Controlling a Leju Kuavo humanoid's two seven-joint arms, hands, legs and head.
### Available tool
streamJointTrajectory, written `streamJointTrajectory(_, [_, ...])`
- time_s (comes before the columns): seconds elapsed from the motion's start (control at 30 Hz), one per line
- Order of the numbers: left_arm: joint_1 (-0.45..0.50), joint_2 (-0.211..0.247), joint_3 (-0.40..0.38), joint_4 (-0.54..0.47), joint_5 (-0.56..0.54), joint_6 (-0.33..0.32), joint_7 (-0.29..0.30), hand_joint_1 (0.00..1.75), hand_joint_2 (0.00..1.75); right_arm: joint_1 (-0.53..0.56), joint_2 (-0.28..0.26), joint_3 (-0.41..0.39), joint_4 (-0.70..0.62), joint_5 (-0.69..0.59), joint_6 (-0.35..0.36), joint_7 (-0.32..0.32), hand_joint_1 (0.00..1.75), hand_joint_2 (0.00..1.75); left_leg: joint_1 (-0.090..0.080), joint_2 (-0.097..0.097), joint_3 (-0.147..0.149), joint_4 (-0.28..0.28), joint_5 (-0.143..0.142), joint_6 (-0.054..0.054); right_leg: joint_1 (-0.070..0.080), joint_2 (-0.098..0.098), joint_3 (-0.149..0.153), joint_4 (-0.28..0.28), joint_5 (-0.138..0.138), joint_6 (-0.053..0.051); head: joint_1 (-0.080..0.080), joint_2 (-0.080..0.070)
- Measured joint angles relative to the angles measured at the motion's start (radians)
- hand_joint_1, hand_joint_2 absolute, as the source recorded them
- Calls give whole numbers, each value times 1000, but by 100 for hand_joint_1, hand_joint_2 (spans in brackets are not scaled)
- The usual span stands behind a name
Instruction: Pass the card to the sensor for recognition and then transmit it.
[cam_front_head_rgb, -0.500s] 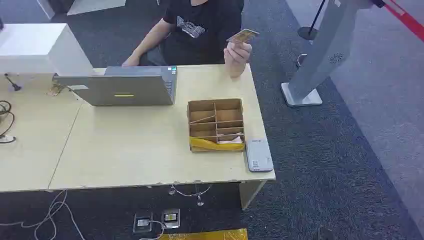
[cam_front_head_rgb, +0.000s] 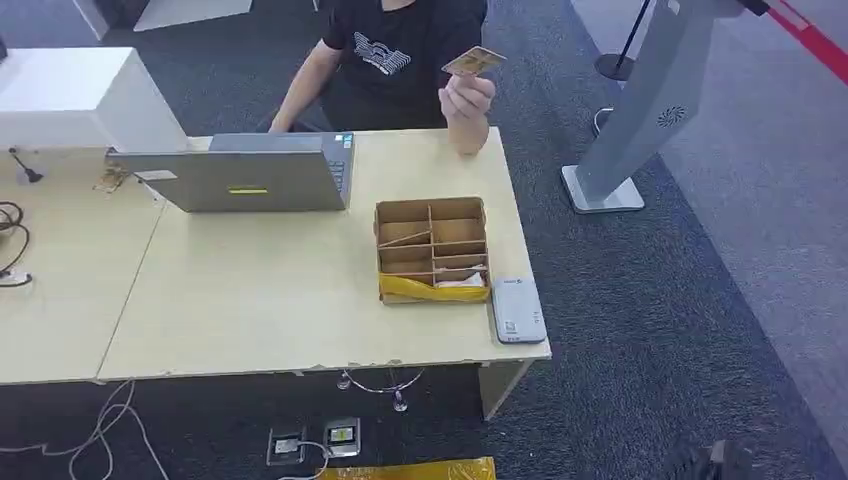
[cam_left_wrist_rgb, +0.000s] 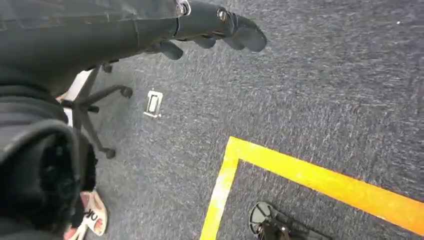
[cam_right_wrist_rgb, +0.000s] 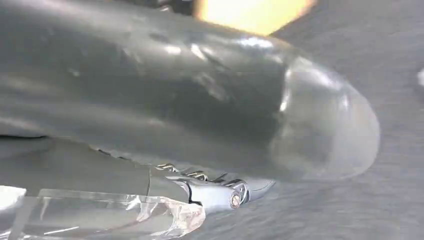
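Hanging left hand (cam_left_wrist_rgb: 215, 30), fingers (cam_left_wrist_rgb: 245, 37) loosely apart, holding nothing

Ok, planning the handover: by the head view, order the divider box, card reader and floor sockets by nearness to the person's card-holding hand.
1. Divider box, right-hand part of the table, before the person's hand.
2. Card reader, table's near right corner.
3. Floor sockets, under the table's near edge.

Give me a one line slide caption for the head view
A seated person's hand holds up a card beyond a desk with laptop, cardboard organizer and card reader.
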Motion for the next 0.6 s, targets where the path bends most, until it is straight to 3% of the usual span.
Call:
streamJointTrajectory(0.2, [1, 18, 0, 0, -15, -44, -17, 0, 0, 33, -158, -160, -149, -113, 53, 105, 0, 0, 0, -6, -1, 0, 0, 1, 0, -6, 1, -1, 0, 0, 1, 0])
streamJointTrajectory(0.37, [3, 32, -1, -4, -18, -69, -24, 0, 0, 101, -237, -350, -295, -123, 113, 181, 0, 0, 0, -5, -3, 0, 0, 0, 0, -5, 0, 0, 0, 0, 0, 0])
streamJointTrajectory(0.5, [3, 38, -1, -6, -23, -79, -16, 0, 0, 100, -265, -499, -416, -48, 44, 250, 0, 0, 0, -5, -3, 0, 1, 0, 0, -6, 1, 0, 0, 0, 0, 0])
streamJointTrajectory(0.6, [4, 39, -1, -7, -22, -77, -16, 0, 0, 92, -263, -611, -542, 82, -6, 306, 0, 0, 0, -5, -3, 0, 2, 1, 0, -7, 2, 1, 0, 0, -1, 0])
